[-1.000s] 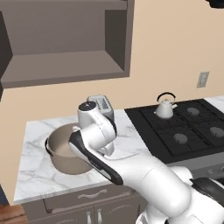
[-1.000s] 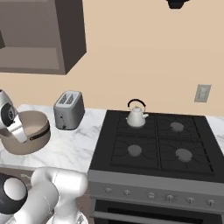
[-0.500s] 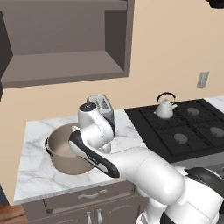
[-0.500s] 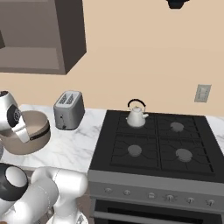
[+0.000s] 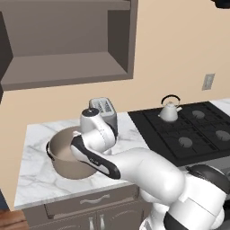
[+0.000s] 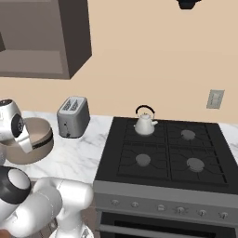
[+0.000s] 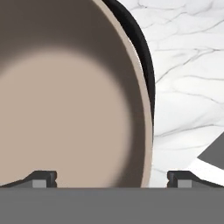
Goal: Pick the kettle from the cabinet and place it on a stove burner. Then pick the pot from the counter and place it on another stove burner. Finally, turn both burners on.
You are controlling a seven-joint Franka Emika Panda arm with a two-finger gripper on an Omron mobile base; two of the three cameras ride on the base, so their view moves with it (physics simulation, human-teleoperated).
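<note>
A: Left base view first. Where does the pot (image 5: pixel 67 155) lie?

B: Lower left of the frame, on the counter (image 5: pixel 33 179), with the arm bent over its right side. The kettle (image 5: pixel 170 111) already stands on a rear burner (image 5: pixel 197 114) at right of centre, so the pot looks like the next pick.

A: Right base view?

B: The pot (image 6: pixel 30 139) is at the left edge, with the toaster (image 6: pixel 73 116) beside it and the cooktop (image 6: pixel 167 148) to the right. I judge the carry will run rightward toward a free burner (image 6: pixel 142 159).

A: Hand view?

B: The gripper (image 7: pixel 112 177) is spread wide and empty, its 2 tips low in the frame. The pot's (image 7: pixel 65 100) rim runs top to bottom between them, right of centre, the dark handle (image 7: pixel 142 57) just outside it. The rim looks lined up for a straddling pinch.
</note>
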